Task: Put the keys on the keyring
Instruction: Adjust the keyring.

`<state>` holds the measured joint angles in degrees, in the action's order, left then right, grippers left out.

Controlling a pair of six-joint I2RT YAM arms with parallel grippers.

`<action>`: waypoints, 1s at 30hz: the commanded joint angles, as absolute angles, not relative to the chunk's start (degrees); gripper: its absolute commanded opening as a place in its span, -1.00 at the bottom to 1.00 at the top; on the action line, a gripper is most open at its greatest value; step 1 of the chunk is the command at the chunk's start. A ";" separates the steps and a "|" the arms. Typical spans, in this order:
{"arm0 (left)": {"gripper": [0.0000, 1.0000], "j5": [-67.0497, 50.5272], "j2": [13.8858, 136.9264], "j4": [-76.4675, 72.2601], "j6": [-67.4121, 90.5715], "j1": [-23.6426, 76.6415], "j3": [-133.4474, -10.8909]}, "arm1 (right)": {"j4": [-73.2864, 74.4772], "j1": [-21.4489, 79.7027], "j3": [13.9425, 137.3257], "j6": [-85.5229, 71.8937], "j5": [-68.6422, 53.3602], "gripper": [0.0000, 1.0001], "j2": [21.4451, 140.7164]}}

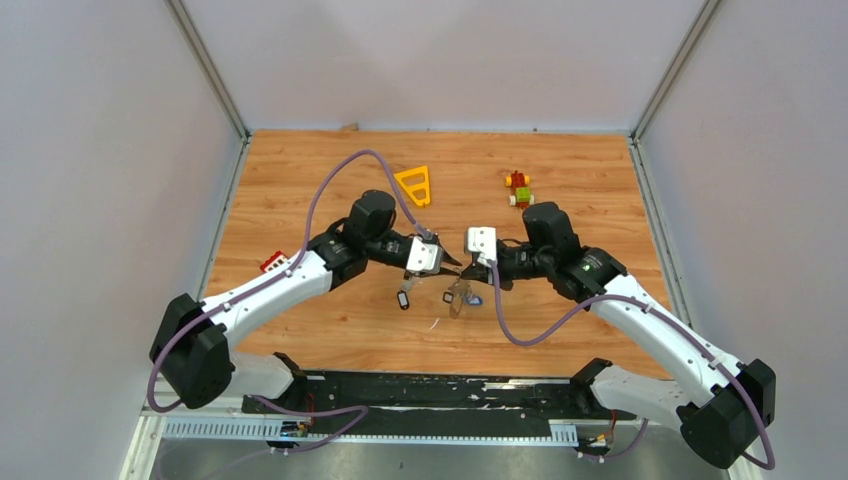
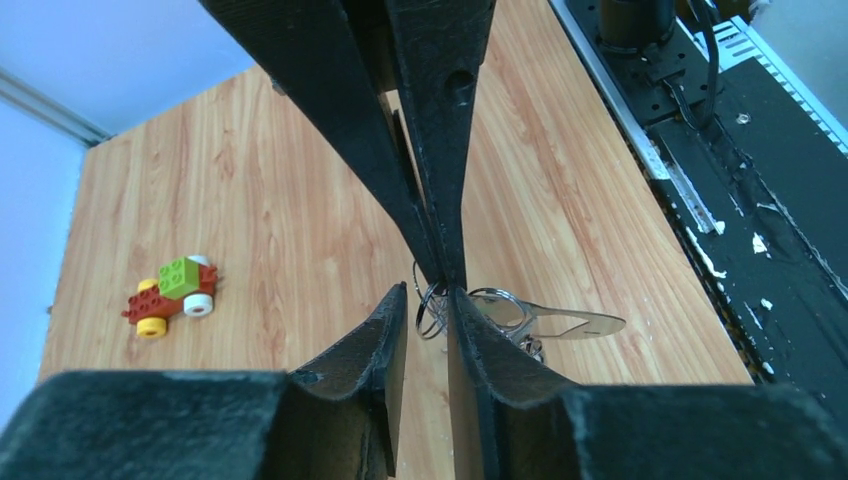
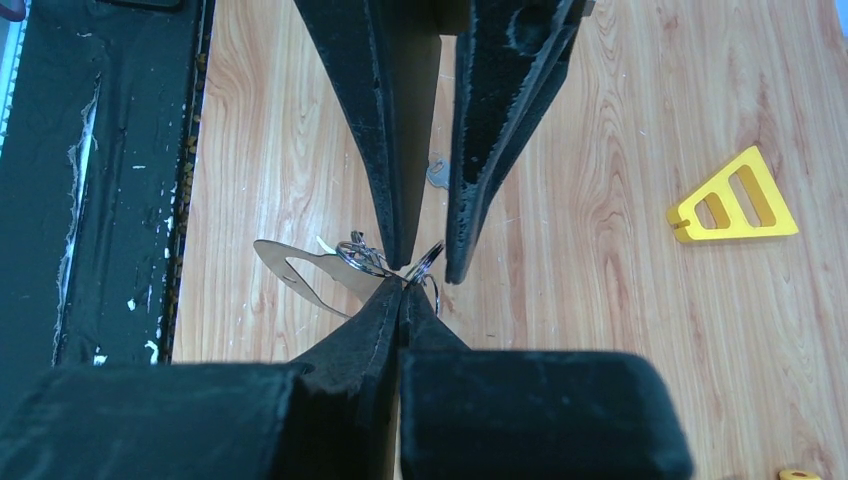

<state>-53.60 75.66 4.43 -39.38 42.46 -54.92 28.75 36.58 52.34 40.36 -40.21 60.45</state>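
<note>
My right gripper [image 3: 405,290] is pinched tight on one small ring [image 3: 425,258]. My left gripper [image 2: 428,300] stands half open, with that ring between its fingers. The one keyring [image 3: 300,272] is just beside the ring. Near it I count two keys: one black-tag key [image 1: 404,298] and one blue-tag key [image 1: 476,299].

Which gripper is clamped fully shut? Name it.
The right gripper, fingertips pressed together on a small wire ring. The left gripper has a clear gap between its fingers.

yel. tri frame [image 1: 414,185], toy block car [image 1: 518,188], wood tbl [image 1: 330,335]
</note>
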 commanded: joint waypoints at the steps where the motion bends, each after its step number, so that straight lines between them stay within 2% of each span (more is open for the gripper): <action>1: -0.46 -55.81 76.22 4.89 -41.83 43.21 -57.10 | 25.23 36.65 52.49 39.82 -42.10 -1.00 59.89; 4: -0.48 -55.71 76.56 7.83 -44.65 43.54 -57.62 | 25.13 36.64 52.47 39.73 -42.10 -1.00 59.90; 7: -0.59 -55.58 76.93 9.37 -45.95 43.86 -58.38 | 25.06 36.54 52.43 39.65 -42.10 -1.00 59.93; 9: -0.73 -55.51 77.11 9.50 -45.97 43.86 -58.54 | 24.93 36.46 52.30 39.48 -42.08 -1.00 59.90; 11: -0.98 -55.42 77.16 9.63 -45.82 43.86 -58.62 | 24.67 36.17 52.15 39.15 -41.95 -1.00 59.75; 15: -1.00 -54.38 75.76 6.29 -42.74 43.79 -56.57 | 24.51 35.12 51.78 37.97 -41.87 -0.95 58.76; 19: -1.00 -56.84 72.98 -8.58 -32.14 42.57 -50.62 | 22.83 33.44 49.90 36.82 -43.87 -0.69 56.23; 23: -1.00 -58.61 73.10 -34.91 -11.41 41.75 -42.67 | 20.99 32.32 48.14 35.96 -45.85 -0.53 53.63; 27: -1.00 -57.91 74.96 -55.28 2.38 41.58 -37.65 | 21.93 31.28 48.30 35.97 -47.93 -0.56 52.49; 30: -1.00 -56.86 75.96 -59.30 5.34 41.62 -36.80 | 22.38 30.62 48.00 36.29 -49.35 -0.67 51.73</action>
<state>-56.62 75.29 -38.63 -7.20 41.74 -36.82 24.14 31.51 48.27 36.71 -45.43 53.30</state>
